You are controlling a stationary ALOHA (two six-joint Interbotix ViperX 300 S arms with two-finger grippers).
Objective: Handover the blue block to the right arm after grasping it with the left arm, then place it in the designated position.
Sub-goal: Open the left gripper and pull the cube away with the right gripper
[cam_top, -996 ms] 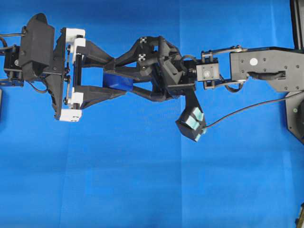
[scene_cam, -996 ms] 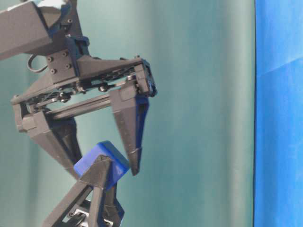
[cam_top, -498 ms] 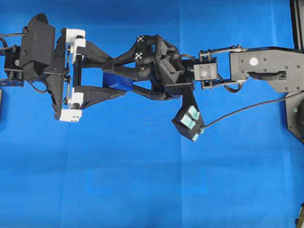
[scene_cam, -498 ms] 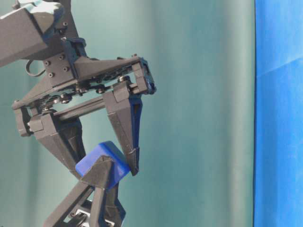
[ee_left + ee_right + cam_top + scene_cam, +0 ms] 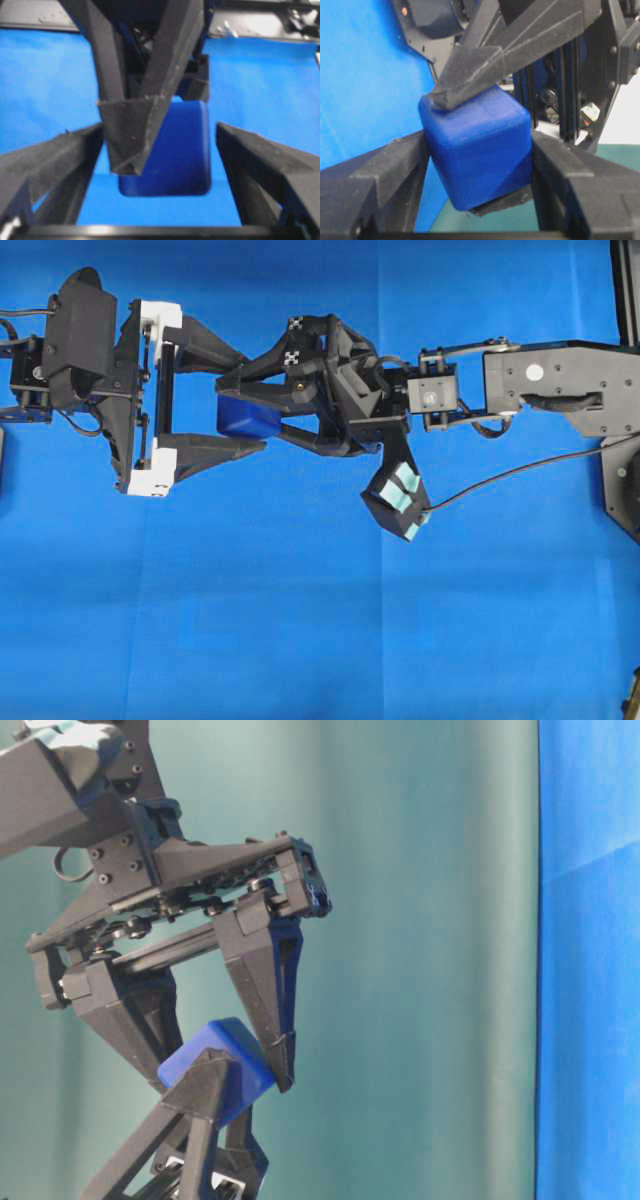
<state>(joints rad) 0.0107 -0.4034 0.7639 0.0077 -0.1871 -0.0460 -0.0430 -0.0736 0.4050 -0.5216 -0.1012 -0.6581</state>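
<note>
You are at the handover itself — the blue block hangs in mid-air over the blue cloth, pinched between the fingers of the right gripper, while the left gripper has its fingers spread wide with a clear gap either side of the cube. Next, I judge, you draw the left arm straight back without brushing the block, then carry it down to the cloth — plain, unmarked, against a teal backdrop.
</note>
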